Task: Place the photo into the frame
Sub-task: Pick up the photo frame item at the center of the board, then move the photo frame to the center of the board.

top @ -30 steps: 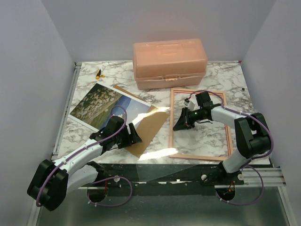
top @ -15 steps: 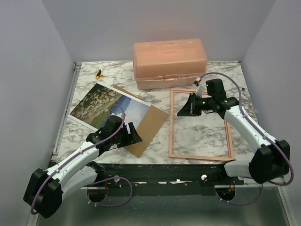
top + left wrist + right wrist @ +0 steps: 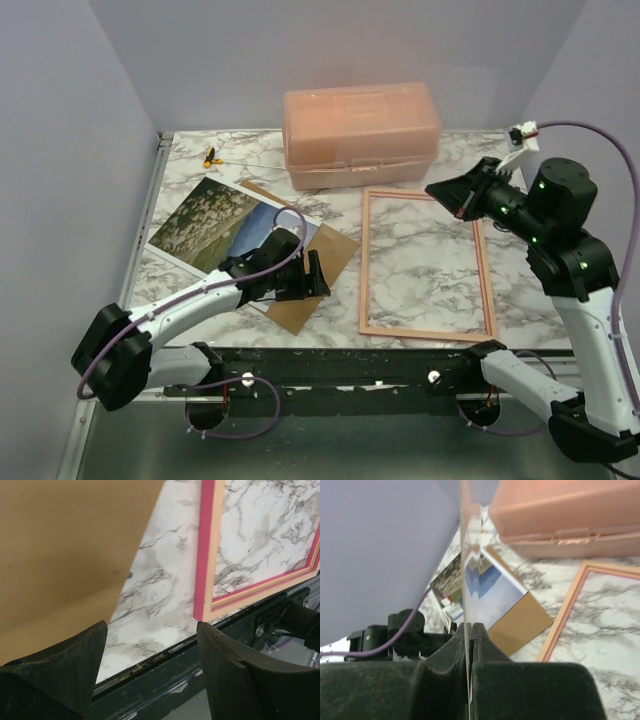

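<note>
Pinched shut in the right gripper (image 3: 455,196), raised over the far right of the table: a thin clear pane (image 3: 464,555), seen edge-on between the 2 black fingers. Below and to the left, flat on the white marble table (image 3: 440,160): the rectangular pinkish-red and light wood frame (image 3: 366,262). Spread wide with nothing held, the left gripper (image 3: 303,280), low over the near corner of a plain brown backing board (image 3: 325,262). Further left, overlapping the board's far side and outside the frame: the glossy landscape photo (image 3: 210,225). At the far edge: a salmon-pink plastic lidded box (image 3: 360,130).
</note>
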`<state>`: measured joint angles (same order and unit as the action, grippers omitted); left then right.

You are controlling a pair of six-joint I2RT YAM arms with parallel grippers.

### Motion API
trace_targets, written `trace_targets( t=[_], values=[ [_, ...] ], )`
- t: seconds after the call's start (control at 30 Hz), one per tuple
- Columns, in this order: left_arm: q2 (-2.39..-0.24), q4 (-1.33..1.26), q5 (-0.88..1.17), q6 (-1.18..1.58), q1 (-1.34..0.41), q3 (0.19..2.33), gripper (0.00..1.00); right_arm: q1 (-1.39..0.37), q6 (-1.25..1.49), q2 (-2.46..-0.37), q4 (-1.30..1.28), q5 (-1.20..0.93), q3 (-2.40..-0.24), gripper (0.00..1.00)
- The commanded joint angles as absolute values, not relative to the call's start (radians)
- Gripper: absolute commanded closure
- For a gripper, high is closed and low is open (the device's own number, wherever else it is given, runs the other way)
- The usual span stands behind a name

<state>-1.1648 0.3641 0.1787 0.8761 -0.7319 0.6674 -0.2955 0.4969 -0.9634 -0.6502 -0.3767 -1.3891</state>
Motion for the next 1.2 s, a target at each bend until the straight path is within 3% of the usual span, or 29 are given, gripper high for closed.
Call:
trace_targets(
  t=[0.0,0.2,0.57,0.87,1.0,1.07,1.17],
  values=[
    [-1.313,0.348,0.128,0.899,-0.82,0.807,0.26,-0.299,0.481,-0.875,-0.696,-0.096,-1.451,0.99],
    [-1.523,0.36,0.082,0.919,-0.943,0.985,0.28,-0.299,0.453,-0.816,-0.725,0.092,-1.501,0.99],
    [-1.845,0.595,-0.12,0.903,-1.066,1.3,0.33,-0.299,0.417,-0.804,-0.802,0.205,-1.535,0.99],
    [-1.92,0.576,-0.117,0.895,-1.075,1.316,0.37,-0.299,0.419,-0.811,-0.812,0.196,-1.509,0.99],
    [-1.946,0.571,-0.107,0.879,-1.075,1.334,0.57,-0.299,0.426,-0.812,-0.81,0.194,-1.499,0.99],
    [-1.944,0.575,-0.109,0.872,-1.077,1.339,0.79,-0.298,0.43,-0.805,-0.802,0.199,-1.487,0.99],
    [-1.909,0.586,-0.121,0.873,-1.078,1.333,0.99,-0.299,0.433,-0.8,-0.799,0.205,-1.478,0.99]
  ],
)
